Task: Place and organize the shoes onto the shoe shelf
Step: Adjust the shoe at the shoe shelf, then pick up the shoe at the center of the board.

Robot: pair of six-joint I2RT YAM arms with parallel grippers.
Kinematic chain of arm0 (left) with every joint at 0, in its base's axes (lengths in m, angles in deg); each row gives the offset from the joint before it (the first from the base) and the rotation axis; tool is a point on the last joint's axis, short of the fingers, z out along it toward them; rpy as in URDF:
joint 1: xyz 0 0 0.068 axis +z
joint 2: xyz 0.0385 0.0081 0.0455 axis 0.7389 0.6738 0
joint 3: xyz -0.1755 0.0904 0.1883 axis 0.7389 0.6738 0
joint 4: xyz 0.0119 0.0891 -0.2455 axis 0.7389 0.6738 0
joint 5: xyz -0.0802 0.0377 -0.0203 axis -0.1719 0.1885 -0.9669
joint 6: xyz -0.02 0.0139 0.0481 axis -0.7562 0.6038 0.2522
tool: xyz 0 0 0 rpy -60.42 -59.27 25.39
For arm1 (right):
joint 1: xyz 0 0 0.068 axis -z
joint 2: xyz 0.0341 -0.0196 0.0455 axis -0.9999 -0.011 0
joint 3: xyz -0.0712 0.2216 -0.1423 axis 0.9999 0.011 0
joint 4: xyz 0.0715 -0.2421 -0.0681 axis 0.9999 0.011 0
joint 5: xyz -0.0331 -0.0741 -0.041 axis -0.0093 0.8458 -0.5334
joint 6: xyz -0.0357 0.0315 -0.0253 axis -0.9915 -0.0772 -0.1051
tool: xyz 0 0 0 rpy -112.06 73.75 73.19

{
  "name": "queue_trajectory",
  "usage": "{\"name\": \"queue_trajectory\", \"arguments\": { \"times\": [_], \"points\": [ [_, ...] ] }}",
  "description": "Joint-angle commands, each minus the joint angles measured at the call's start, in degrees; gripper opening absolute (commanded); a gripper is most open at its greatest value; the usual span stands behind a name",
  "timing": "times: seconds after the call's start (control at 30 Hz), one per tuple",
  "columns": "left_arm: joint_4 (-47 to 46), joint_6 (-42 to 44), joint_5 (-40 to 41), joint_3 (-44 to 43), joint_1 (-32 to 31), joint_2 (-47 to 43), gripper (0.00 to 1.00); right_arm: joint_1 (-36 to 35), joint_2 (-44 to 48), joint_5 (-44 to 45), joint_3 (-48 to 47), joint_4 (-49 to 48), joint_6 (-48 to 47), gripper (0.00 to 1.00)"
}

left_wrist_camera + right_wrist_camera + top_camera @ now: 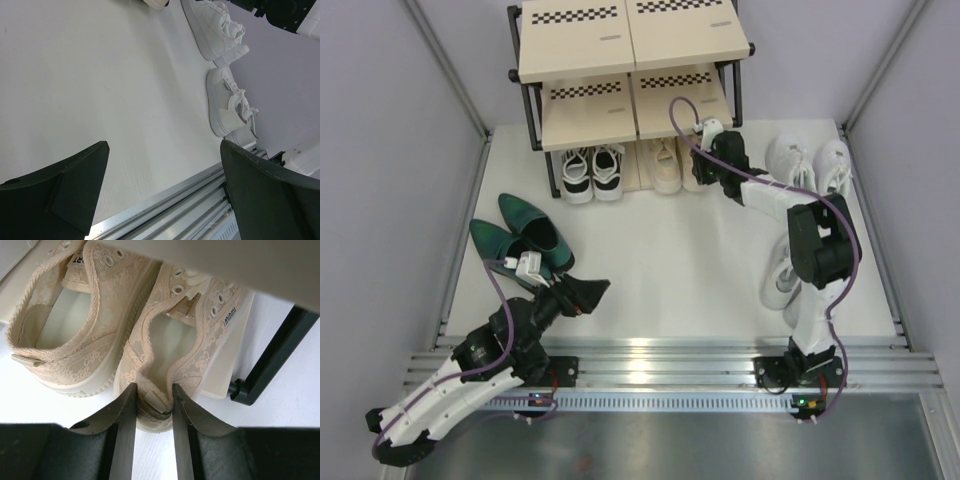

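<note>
The shoe shelf (580,40) stands at the back, a black tube frame with beige boards. On its lowest tier sit black-and-white sneakers (592,172) and two beige lace sneakers (65,325). My right gripper (154,402) is shut on the heel of the right beige sneaker (185,335), which rests on the lowest board; it also shows in the top view (712,158). The green heeled shoes (525,235) lie on the floor at left. My left gripper (582,293) is open and empty near the front rail. White sneakers lie at right (810,160) and by the right arm (780,280).
The right arm stretches across the floor toward the shelf. A shelf leg (272,360) stands just right of the held shoe. The metal front rail (650,360) runs along the near edge. Grey walls close both sides. Four white sneakers (225,100) show in the left wrist view.
</note>
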Motion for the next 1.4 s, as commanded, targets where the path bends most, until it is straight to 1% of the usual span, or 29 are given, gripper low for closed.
{"name": "queue_trajectory", "arguments": {
  "times": [0.0, 0.07, 0.17, 0.2, 0.23, 0.3, 0.4, 0.43, 0.5, 0.53, 0.6, 0.7, 0.73, 0.77, 0.83, 0.87, 0.9, 0.97, 1.0, 1.07, 1.1, 1.17, 1.2, 1.23, 1.27, 1.3, 1.37],
  "points": [
    [-0.49, 0.03, -0.28, -0.28, -0.01, -0.66, 0.98, -0.46, 2.2, -4.73, -2.71, 1.14, -0.8, 0.3],
    [-0.49, 0.12, -0.28, -0.29, -0.01, -0.66, 0.98, -0.37, 2.38, -4.82, -2.8, 1.32, -1.06, 0.31],
    [-0.49, 0.12, -0.36, -0.37, -0.01, -0.66, 0.98, -0.46, 2.64, -4.65, -2.8, 1.41, -1.33, 0.35],
    [-0.49, 0.12, -0.45, -0.37, -0.01, -0.57, 0.98, -0.37, 2.82, -4.65, -2.8, 1.58, -1.42, 0.39],
    [-0.49, 0.12, -0.37, -0.46, -0.01, -0.66, 0.98, -0.37, 3.08, -4.21, -2.71, 1.58, -1.42, 0.48],
    [-0.49, 0.12, -0.45, -0.46, -0.01, -0.66, 0.98, -0.37, 3.78, -3.24, -2.36, 1.58, -1.5, 0.58],
    [-0.49, 0.3, -0.37, -0.72, -0.01, -0.66, 0.98, -0.46, 5.8, -1.4, -1.05, 0.97, -1.59, 0.67],
    [-0.49, 0.47, -0.36, -0.9, -0.01, -0.66, 0.98, -0.46, 6.42, -0.96, -0.52, 0.36, -1.68, 0.73],
    [-0.49, 0.82, -0.28, -1.07, -0.01, -0.66, 0.98, -0.37, 8.52, 0.01, 0.36, 0.79, -2.03, 0.77],
    [-0.4, 0.91, -0.28, -1.25, -0.01, -0.66, 0.98, -0.37, 9.32, 0.19, 0.54, 1.32, -2.55, 0.81],
    [-0.49, 1.26, -0.01, -1.69, -0.01, -0.66, 0.98, -0.37, 12.12, 0.28, 1.59, 2.02, -3.43, 0.85],
    [-0.4, 1.88, 0.16, -2.57, -0.01, -0.57, 0.98, -0.37, 16.94, -0.69, 3.52, 5.35, -5.27, 0.87],
    [0.12, 2.05, 0.86, -2.83, 0.08, -0.66, 0.98, -0.37, 18.45, -1.47, 3.88, 7.28, -6.24, 0.87],
    [0.39, 2.14, 1.13, -3.27, -0.01, -0.49, 0.98, -0.37, 19.94, -3.92, 4.58, 11.47, -7.56, 0.88],
    [1.62, 3.02, 1.92, -4.59, -0.01, -0.22, 0.98, -0.11, 25.3, -8.92, 5.55, 16.76, -14.13, 0.92],
    [2.06, 3.37, 2.27, -4.94, -0.01, 0.04, 0.98, 0.07, 27.06, -13.91, 5.81, 23.32, -16.25, 0.93],
    [2.5, 3.37, 2.71, -6.07, -0.01, 0.48, 0.98, 0.85, 30.73, -16.92, 6.25, 26.25, -20.53, 0.93],
    [2.85, 3.99, 3.32, -7.13, -0.01, 2.49, 0.98, 2.35, 34.27, -24.21, 7.48, 32.67, -24.25, 0.93],
    [2.94, 4.77, 3.68, -7.92, -0.01, 4.85, 0.98, 3.66, 37.76, -24.85, 8.35, 36.53, -25.22, 0.93],
    [2.94, 5.83, 4.38, -11.17, 0.08, 8.55, 0.98, 5.33, 41.56, -28.0, 11.78, 39.63, -27.16, 0.93],
    [3.2, 7.14, 4.56, -12.66, -0.01, 13.79, 0.98, 7.26, 45.67, -28.46, 13.27, 41.12, -27.6, 0.93],
    [4.25, 8.03, 5.08, -18.28, -0.01, 19.79, 0.98, 9.2, 49.73, -29.25, 17.4, 42.18, -27.61, 0.93],
    [6.17, 8.38, 6.13, -20.22, -0.01, 26.17, 0.98, 11.39, 53.32, -29.95, 18.63, 42.97, -27.69, 0.93],
    [7.32, 8.21, 6.75, -24.59, -0.01, 29.37, 0.98, 12.63, 54.84, -31.44, 20.91, 43.42, -27.78, 0.93],
    [8.81, 7.6, 7.54, -26.54, -0.01, 32.36, 0.98, 13.86, 57.64, -32.67, 22.06, 43.59, -27.87, 0.93],
    [11.35, 7.16, 9.72, -28.83, -0.01, 37.61, 0.98, 16.65, 58.62, -33.99, 23.2, 44.12, -28.57, 0.93],
    [14.0, 6.11, 11.75, -33.74, 0.08, 41.95, 0.98, 19.04, 60.29, -37.33, 26.63, 43.34, -28.66, 0.93]
  ]
}}
